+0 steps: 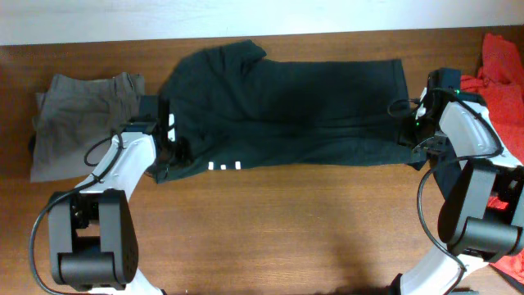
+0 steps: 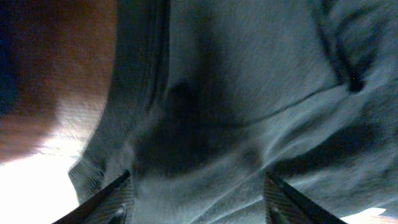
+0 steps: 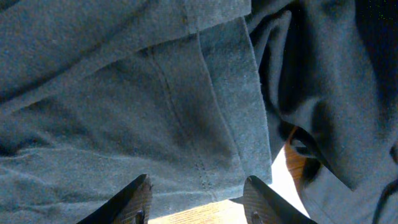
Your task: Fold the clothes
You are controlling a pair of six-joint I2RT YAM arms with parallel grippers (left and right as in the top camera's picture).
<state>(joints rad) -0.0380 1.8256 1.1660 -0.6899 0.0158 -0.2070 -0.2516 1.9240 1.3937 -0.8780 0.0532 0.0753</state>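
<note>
Here the table bears the black top spread across its far middle, a grey garment at left and a red garment at far right. The left gripper and right gripper sit over the top's left and right ends, jaws apart, gripping nothing.

From the overhead camera I see a brown wooden table filling nearly the whole frame, its grain running left to right, with a soft lighter sheen near the middle of the front part. Beyond its far edge lies a pale strip, whitish and plain; I cannot tell whether it is wall or floor. On my left wrist feed the table shows reddish brown at the left side, washed out by glare lower down. On the right wrist feed only a sliver of tan wood shows along the bottom.
</note>
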